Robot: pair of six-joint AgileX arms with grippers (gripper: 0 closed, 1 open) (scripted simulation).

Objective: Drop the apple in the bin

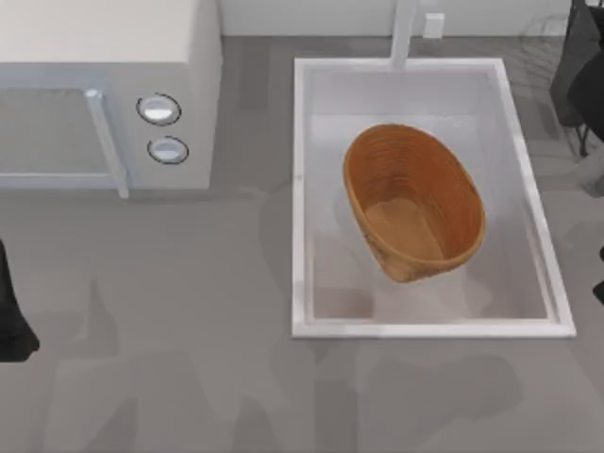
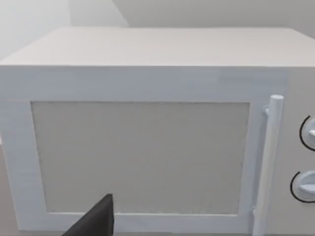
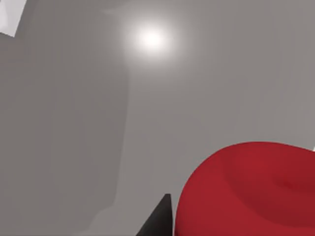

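Over at the far left edge of the top view, low down, the left arm [image 1: 11, 316] is just a dark sliver, parked. Its wrist camera stares at the microwave [image 2: 147, 132], door shut, handle [image 2: 268, 162] upright beside the two knobs. One dark fingertip [image 2: 98, 219] pokes in at the bottom of that view, but I can't tell if that gripper is open or shut.

Moving right, the white sink basin [image 1: 300, 189] takes up the middle-right of the top view, and the bin [image 1: 453, 184] sits inside it, oval, with its long axis running from upper left to lower right. Nothing in it yet as far as I can see.

Further right, the right arm [image 1: 580, 75] shows as dark shapes along the right edge. The apple [image 3: 251, 191] is huge in the lower right of the right wrist view, pressed right up against a dark fingertip [image 3: 160, 221], with bare grey counter behind it. Looks to me like it's sitting between the fingers, but the frame doesn't really show whether they're clamped on it or just around it, so I'm not calling that.

So the thing that matters: the apple is out on the right side with the right arm, and the bin lies to the left of it, inside the basin. Right arm is clearly the nearer one, and the carry would go leftward over the basin rim.
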